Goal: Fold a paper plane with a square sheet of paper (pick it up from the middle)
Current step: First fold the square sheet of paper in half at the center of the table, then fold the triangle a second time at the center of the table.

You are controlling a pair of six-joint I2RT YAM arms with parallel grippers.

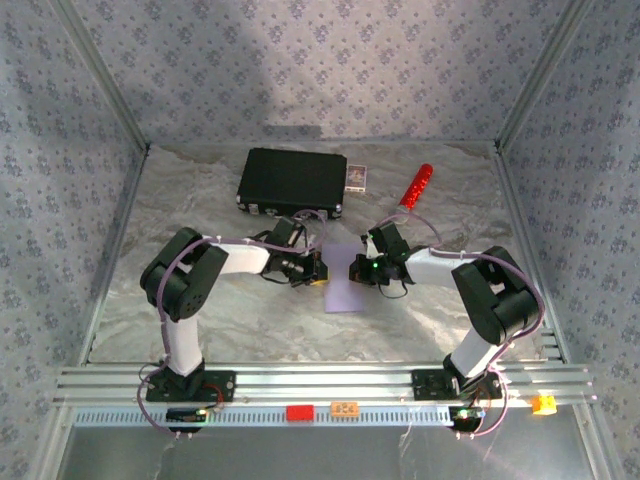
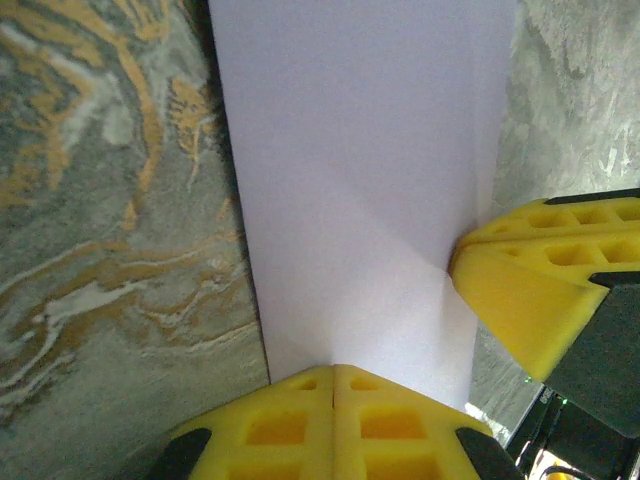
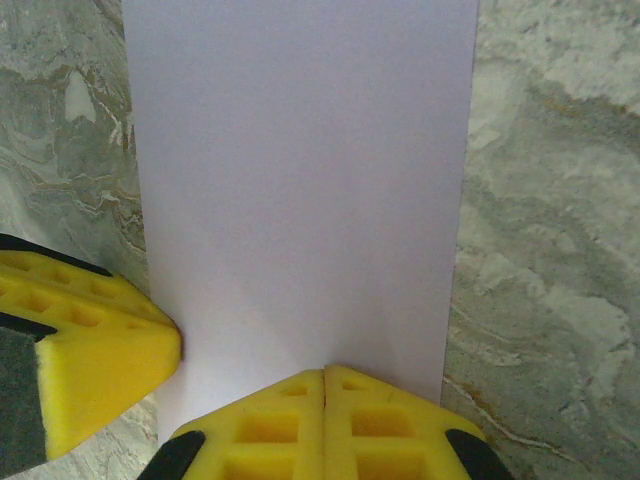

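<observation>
the square sheet of paper (image 1: 345, 285) is seen on the table (image 1: 200, 310), near the black case (image 1: 292, 180). opposite edges are pinched, seemingly, by the left gripper (image 2: 335, 375) and right gripper (image 3: 325, 375), jaws pressed together.

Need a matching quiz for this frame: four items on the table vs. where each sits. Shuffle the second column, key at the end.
Things:
1. black case
2. card box
3. red-and-silver cylinder
4. square sheet of paper

Places:
a. nearest the arms of the four, pale lilac
b. far side, leftmost of the four
c. rightmost, lying diagonally
d. beside the case's right end

Pairs: 1-b, 2-d, 3-c, 4-a
</observation>
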